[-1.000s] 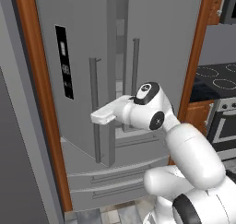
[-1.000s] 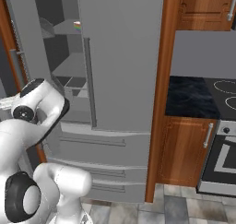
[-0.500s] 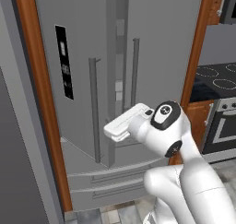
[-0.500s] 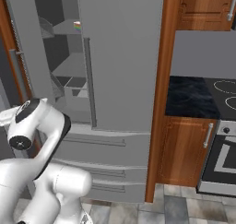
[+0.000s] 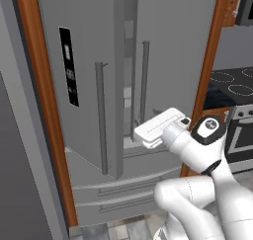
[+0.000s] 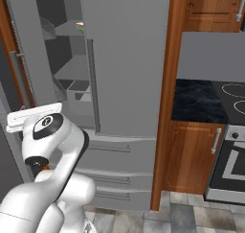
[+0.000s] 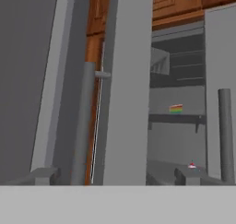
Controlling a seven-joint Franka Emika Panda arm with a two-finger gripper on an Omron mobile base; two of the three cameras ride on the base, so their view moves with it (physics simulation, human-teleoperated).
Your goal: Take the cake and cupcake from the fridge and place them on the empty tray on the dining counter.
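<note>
From the left base view, the fridge (image 5: pixel 123 86) has its left door swung ajar — the white hand reaches toward the gap.

The right base view shows the cake (image 6: pixel 80 27) on an upper shelf inside.

In the hand view, the gripper (image 7: pixel 115 174) has its 2 fingers (image 7: pixel 44 173) spread wide, holding nothing; a pink speck low inside may be the cupcake (image 7: pixel 191 165).
</note>
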